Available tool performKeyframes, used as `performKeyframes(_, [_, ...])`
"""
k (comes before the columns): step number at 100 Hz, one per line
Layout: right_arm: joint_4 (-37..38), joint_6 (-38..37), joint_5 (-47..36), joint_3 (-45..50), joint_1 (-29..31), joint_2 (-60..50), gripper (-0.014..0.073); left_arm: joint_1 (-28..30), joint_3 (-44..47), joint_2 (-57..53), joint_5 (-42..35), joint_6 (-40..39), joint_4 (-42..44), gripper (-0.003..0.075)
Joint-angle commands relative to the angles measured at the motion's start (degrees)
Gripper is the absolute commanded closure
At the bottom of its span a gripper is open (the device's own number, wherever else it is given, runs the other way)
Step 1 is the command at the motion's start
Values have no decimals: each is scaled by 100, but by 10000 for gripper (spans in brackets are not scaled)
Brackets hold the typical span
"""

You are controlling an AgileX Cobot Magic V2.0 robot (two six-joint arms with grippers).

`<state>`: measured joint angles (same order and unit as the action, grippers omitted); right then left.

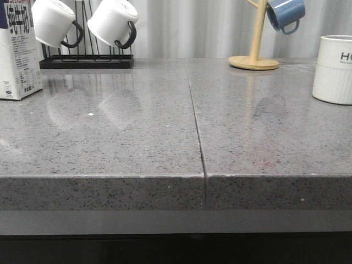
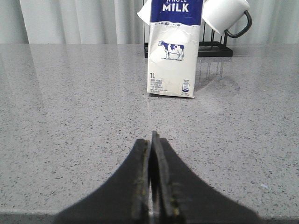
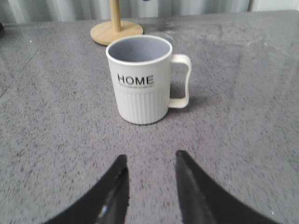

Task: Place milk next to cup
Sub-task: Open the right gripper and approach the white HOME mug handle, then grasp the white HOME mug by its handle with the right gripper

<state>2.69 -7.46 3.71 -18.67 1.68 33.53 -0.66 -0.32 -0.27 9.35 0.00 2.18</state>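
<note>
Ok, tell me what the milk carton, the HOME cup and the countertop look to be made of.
Milk carton: coated paperboard by its look, with folded flat faces, printed graphics and a slight sheen.
HOME cup: matte cream, ribbed lower half, thin handle; ceramic or plastic, the look leaves it open.
Countertop: polished speckled grey stone or quartz-like composite, glossy enough to reflect the white mugs, with a seam down the middle.
</note>
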Motion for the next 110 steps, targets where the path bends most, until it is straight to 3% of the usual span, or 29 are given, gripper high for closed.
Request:
performKeyframes(1, [17,52,-1131,-203,-1,513,264,-53,263,-172,-442,-61,-22,741])
performKeyframes(43, [17,52,-4112,-238,734,2910,264,-53,263,-172,-442,-61,-22,741])
performKeyframes(110, [-70,271,-4476,-1871,795,5425,264,-53,263,-172,-442,-61,-22,741])
